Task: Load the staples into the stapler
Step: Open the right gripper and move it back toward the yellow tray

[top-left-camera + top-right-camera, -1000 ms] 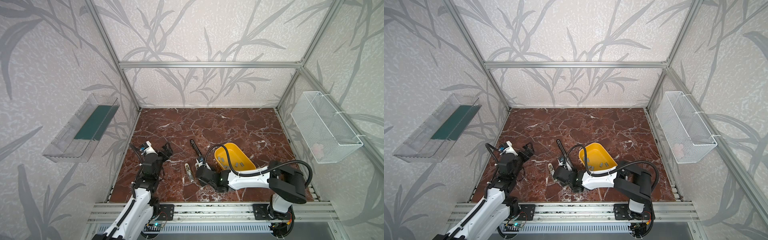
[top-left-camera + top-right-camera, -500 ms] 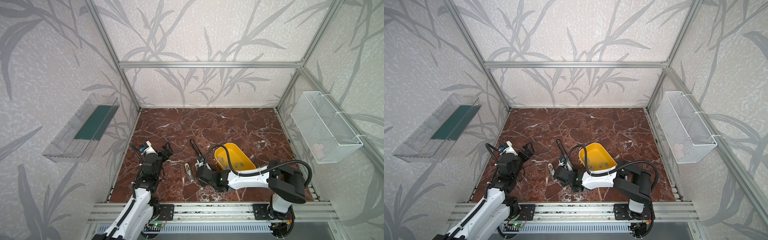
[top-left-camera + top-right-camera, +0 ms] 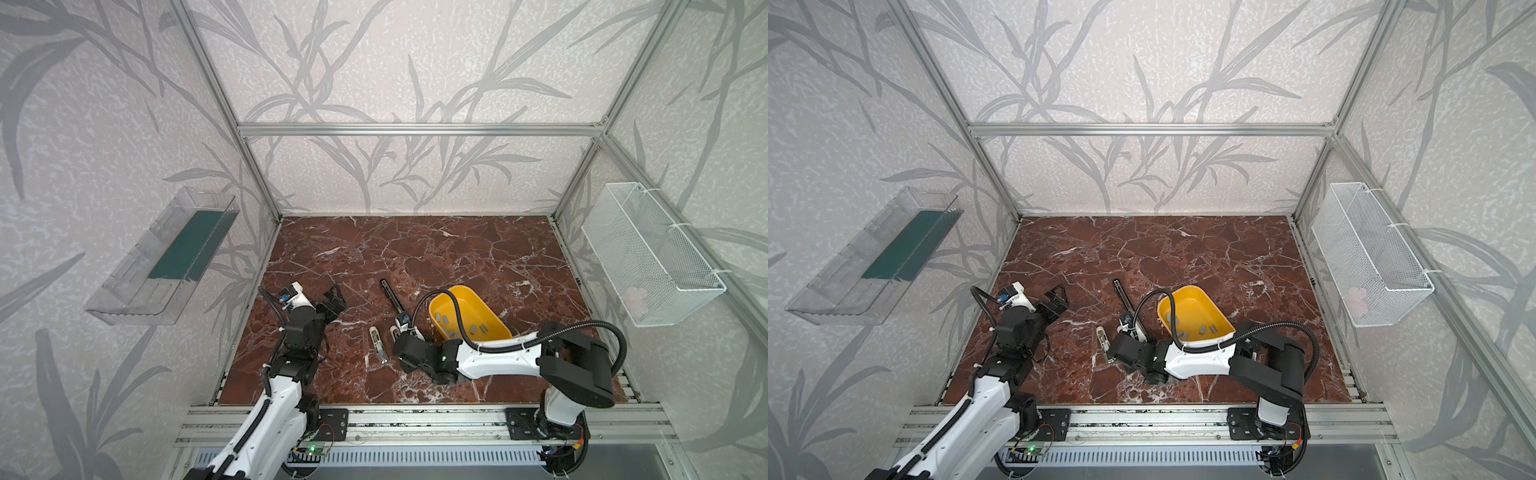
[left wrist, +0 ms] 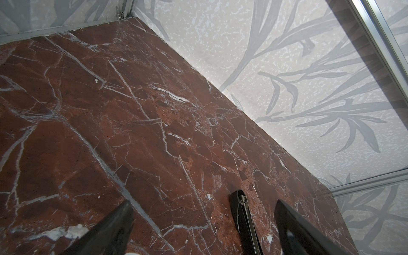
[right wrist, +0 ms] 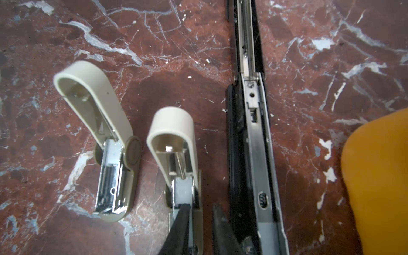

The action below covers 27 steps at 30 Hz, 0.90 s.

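My right fingers (image 5: 180, 229) are narrow, one tip over the right-hand cream stapler (image 5: 172, 123); can't tell if I'm pinching anything. The stapler (image 5: 254, 154) lies opened on the tabletop (image 3: 457, 257) just right of them, with the yellow tub (image 3: 469, 303) further right. My left fingers (image 4: 106, 231) hang wide, well off left.

The left arm (image 3: 274, 411) and right arm (image 3: 498, 361) look alike, with glossy white shells on the long links and matte black, blocky joints. A ribbed black hose (image 3: 458, 318) runs along each. A small white wrist camera housing (image 3: 296, 291) carries a blue patch. Each base is bolted to a black plate (image 3: 332, 420) dotted with small screws. The left claw (image 4: 204, 203) and right claw (image 5: 199, 209) have slim, tapering black fingers.
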Available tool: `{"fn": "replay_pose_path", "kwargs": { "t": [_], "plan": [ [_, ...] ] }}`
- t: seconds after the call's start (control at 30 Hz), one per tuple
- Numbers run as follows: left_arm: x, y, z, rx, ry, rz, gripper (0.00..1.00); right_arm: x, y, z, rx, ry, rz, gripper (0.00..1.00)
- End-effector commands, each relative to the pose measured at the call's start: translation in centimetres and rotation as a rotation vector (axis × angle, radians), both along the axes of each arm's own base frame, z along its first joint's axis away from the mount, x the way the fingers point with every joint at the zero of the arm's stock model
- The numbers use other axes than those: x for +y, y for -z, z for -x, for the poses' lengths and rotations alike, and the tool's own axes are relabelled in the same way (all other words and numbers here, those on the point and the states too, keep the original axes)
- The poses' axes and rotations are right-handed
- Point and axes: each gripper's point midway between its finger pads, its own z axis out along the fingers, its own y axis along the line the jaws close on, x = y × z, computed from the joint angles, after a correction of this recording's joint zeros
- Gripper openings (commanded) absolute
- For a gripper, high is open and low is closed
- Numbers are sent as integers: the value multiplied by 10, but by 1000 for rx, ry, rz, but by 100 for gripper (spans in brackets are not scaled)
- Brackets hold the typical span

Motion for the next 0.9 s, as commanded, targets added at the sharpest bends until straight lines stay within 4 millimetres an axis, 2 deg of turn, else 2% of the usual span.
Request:
{"fn": "replay_pose_path", "kwargs": {
  "t": [0.0, 0.27, 0.57, 0.87],
  "plan": [
    [2, -17, -4, -50, -16, 23, 99, 2, -8, -11, -42, 11, 22, 21],
    [2, -17, -4, -50, -15, 24, 99, 4, 2, -13, -14, 12, 32, 21],
    [2, -18, -4, -54, -14, 26, 99, 0, 16, -4, 48, 0, 57, 20],
    [2, -19, -4, -55, -13, 26, 99, -20, 24, 6, 91, 54, 63, 18]
  ]
}}
